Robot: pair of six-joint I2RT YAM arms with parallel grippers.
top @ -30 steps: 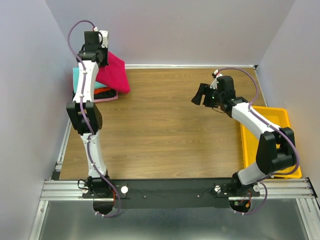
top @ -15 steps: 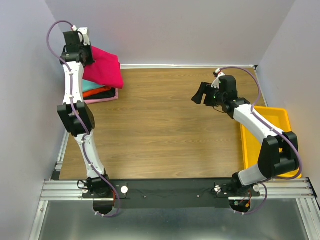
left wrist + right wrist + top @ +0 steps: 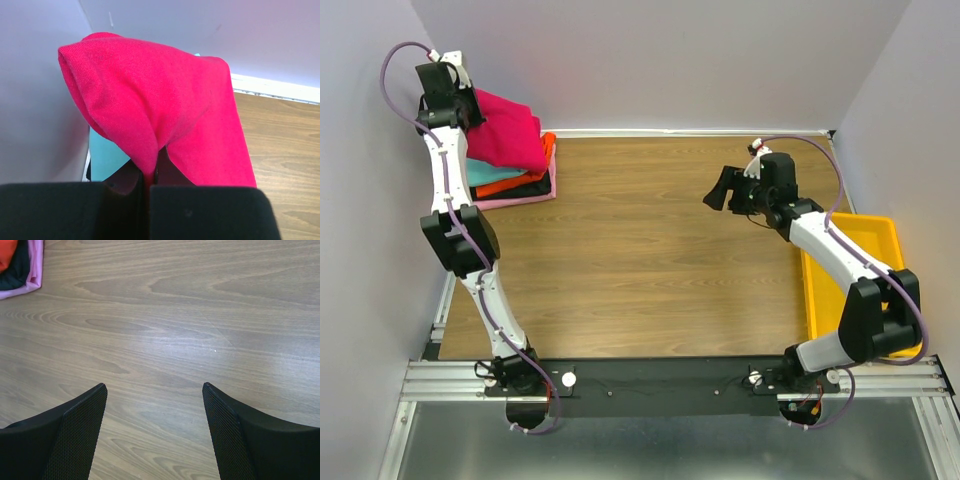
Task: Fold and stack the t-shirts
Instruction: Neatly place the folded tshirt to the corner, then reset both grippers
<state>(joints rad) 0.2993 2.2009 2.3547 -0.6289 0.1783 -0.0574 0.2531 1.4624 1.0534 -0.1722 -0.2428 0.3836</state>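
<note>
My left gripper [image 3: 460,100] is shut on the folded crimson t-shirt [image 3: 508,132] and holds it over the stack at the far left corner. In the left wrist view the crimson t-shirt [image 3: 155,105] hangs from my pinched gripper [image 3: 150,175]. Below it lie the cyan shirt [image 3: 482,174], the orange-red shirt [image 3: 515,183], the black shirt [image 3: 525,191] and the pink shirt [image 3: 510,200]. The cyan shirt [image 3: 107,160] shows under the crimson one. My right gripper [image 3: 722,190] is open and empty above the table, right of centre; it [image 3: 155,390] shows only bare wood between its fingers.
A yellow plastic bin [image 3: 865,270] stands at the table's right edge under my right arm. Walls close in the far side and the left corner by the stack. The wooden table [image 3: 650,260] spreads between the arms. The stack's corner [image 3: 20,270] shows in the right wrist view.
My left gripper has carried the crimson t-shirt left and back, towards the corner, so it now lies over the stack. The right arm has hardly moved.
</note>
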